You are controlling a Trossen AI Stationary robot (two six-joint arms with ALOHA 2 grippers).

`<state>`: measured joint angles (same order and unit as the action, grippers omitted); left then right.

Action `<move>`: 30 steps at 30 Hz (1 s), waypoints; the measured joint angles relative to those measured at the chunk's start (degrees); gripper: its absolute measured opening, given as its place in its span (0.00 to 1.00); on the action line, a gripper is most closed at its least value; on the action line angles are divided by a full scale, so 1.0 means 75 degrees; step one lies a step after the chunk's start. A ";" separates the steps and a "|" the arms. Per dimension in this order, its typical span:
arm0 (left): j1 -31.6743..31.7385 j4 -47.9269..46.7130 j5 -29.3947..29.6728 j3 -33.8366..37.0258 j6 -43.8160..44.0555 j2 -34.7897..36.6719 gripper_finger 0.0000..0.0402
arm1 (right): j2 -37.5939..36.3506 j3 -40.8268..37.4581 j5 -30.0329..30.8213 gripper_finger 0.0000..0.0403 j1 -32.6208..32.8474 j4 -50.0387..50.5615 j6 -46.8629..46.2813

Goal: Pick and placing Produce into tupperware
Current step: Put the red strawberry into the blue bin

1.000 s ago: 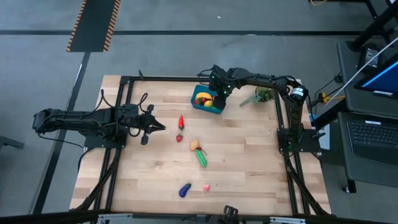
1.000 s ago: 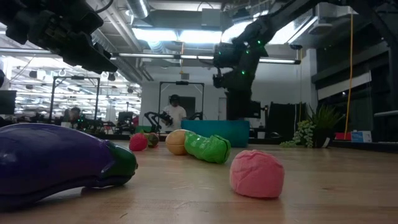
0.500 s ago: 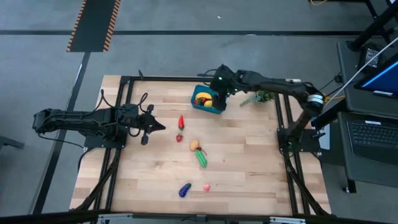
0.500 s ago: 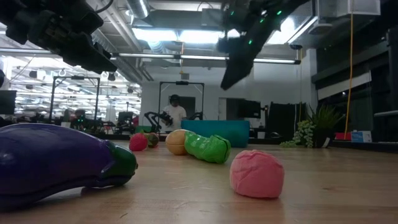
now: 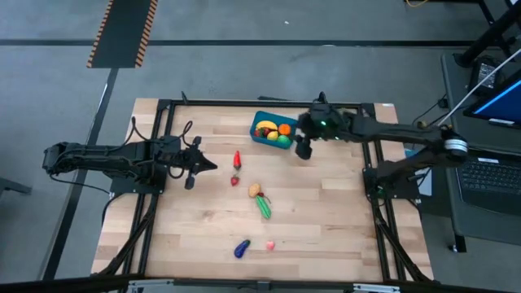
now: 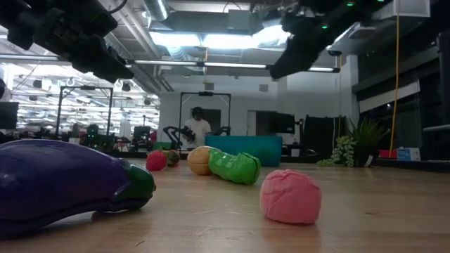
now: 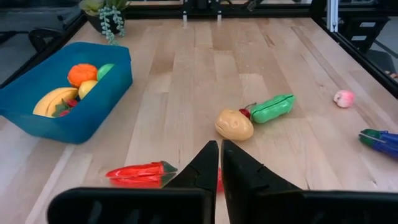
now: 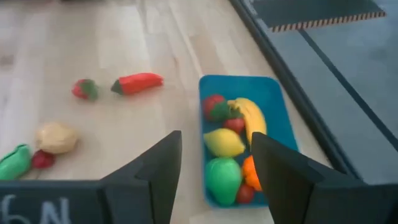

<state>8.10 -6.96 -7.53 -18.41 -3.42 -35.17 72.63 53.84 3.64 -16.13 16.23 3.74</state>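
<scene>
Spread and empty, right gripper (image 5: 303, 148) hangs just beside the tupperware (image 5: 272, 131); next it should draw back to the right, away from the tub.

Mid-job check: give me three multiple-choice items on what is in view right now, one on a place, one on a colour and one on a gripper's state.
1. Where does the banana lie?
A. in the tub
B. on the bare table
C. on the floor

2. What colour is the small piece beside the eggplant?
A. yellow
B. pink
C. orange

3. How is the right gripper?
A. shut on a piece
B. shut on the tub's rim
C. open and holding nothing

Answers:
1 A, as both wrist views show the banana inside the tub among other pieces.
2 B, as the low view shows a pink lump next to the purple eggplant.
3 C, as the right wrist view shows its fingers apart with nothing between them.
</scene>
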 joint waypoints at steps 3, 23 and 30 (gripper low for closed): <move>-0.0006 0.0104 0.0001 0.0000 0.0000 0.0002 0.05 | -0.0671 -0.0820 -0.0038 0.49 0.0179 -0.0539 -0.0129; -0.0196 0.1052 -0.0042 0.0006 0.0632 -0.0223 0.13 | -0.3576 -0.3946 -0.0059 0.49 0.0783 -0.2679 -0.0887; -0.0892 0.1332 0.0793 0.0006 0.0842 -0.0533 0.28 | -0.3578 -0.4326 -0.0058 0.49 0.0887 -0.3306 -0.0897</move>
<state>1.41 3.03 -1.58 -18.37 2.90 -39.17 45.80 21.40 3.20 -9.47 -8.57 -2.98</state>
